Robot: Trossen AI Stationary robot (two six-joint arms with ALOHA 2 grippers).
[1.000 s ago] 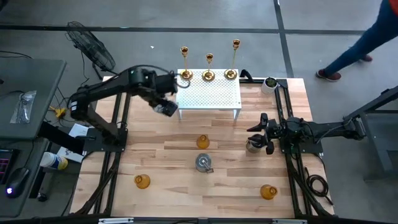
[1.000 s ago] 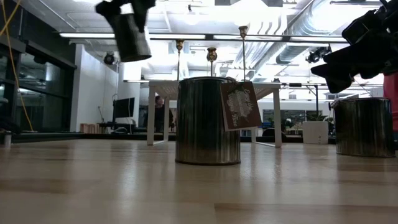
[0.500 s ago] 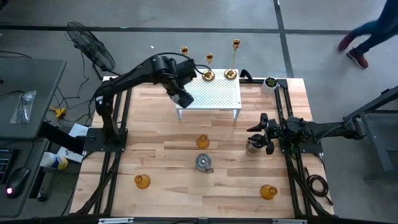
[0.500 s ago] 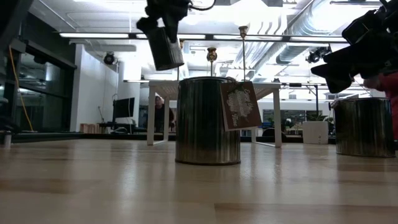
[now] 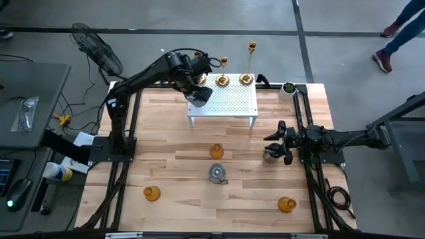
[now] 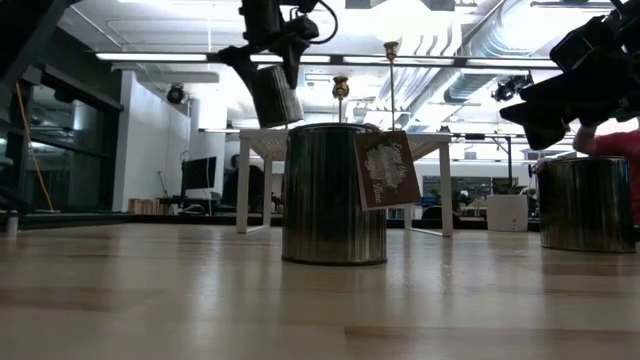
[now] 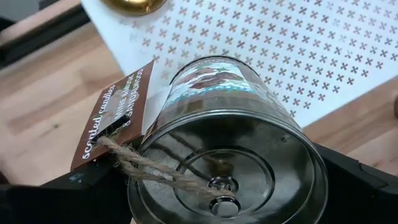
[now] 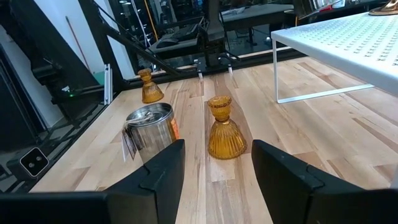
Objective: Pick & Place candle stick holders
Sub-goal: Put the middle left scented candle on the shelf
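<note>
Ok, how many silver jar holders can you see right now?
3. One silver holder is held by the left gripper over the white rack's left end, one stands mid-table, and one is by the right gripper. None seems hidden.

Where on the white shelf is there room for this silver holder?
The white shelf is bare across its middle and front. Its back edge is crowded by gold sticks. The left gripper holds the silver holder above the shelf's left corner.
</note>
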